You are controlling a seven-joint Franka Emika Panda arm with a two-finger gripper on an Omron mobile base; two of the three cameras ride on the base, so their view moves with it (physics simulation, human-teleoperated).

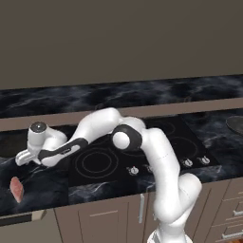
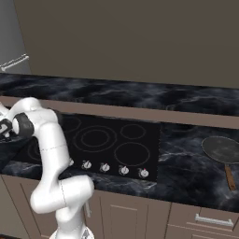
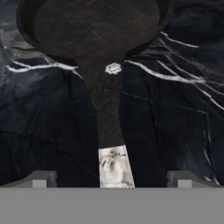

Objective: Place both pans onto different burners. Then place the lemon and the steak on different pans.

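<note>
- The two-finger gripper (image 3: 111, 179) is hovering wide open, a fingertip (image 3: 40, 178) either side of the small black light-tipped pan (image 3: 94, 28) handle.
- The wider dark grey pan (image 2: 222, 149) is resting right of the glossy black cooktop (image 2: 100, 140) (two pans counted).
- One pinkish-red steak (image 1: 17, 189) is lying left of that cooktop.

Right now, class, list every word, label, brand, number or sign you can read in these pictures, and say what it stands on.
No readable text anywhere.
Knobs on the cooktop: small markings, too small to read.
Small black pan's handle: a pale blurred mark near the bowl, not legible.
Robot arm: a dark band, no lettering readable.
</note>
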